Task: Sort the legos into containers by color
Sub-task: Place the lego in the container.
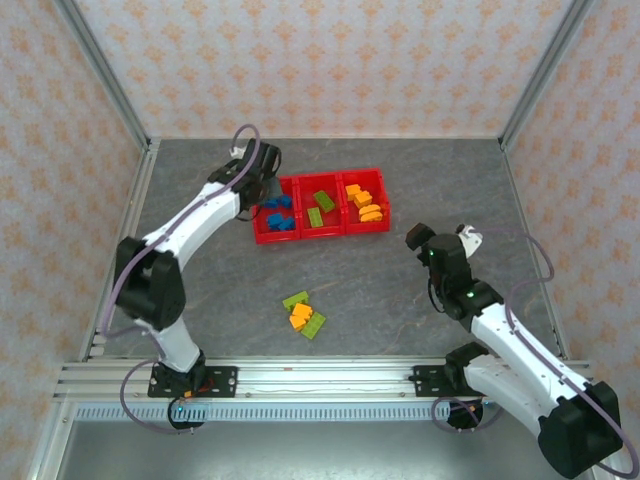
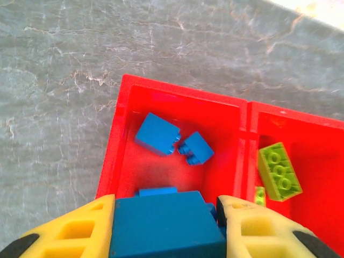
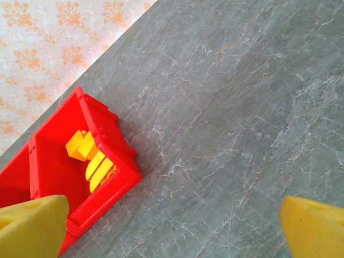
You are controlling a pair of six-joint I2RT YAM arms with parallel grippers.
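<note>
Grip: my left gripper (image 1: 262,186) pinches a blue brick (image 2: 161,228) at the nine-o'clock compartment of the red bins (image 1: 320,236); my right gripper (image 3: 173,226) gapes wide, holding nothing; loose bricks (image 1: 304,316) lie at six o'clock from the bins.

Red bins (image 1: 320,236): three, joined in one row.
Blue bricks (image 2: 157,134): at least three; exact count unclear.
Green bricks (image 1: 324,200): two in the middle bin, two on the table (image 1: 420,180).
Orange bricks (image 1: 366,205): several, too clustered to count.

The gripped blue brick (image 2: 166,228) is cut off below.
</note>
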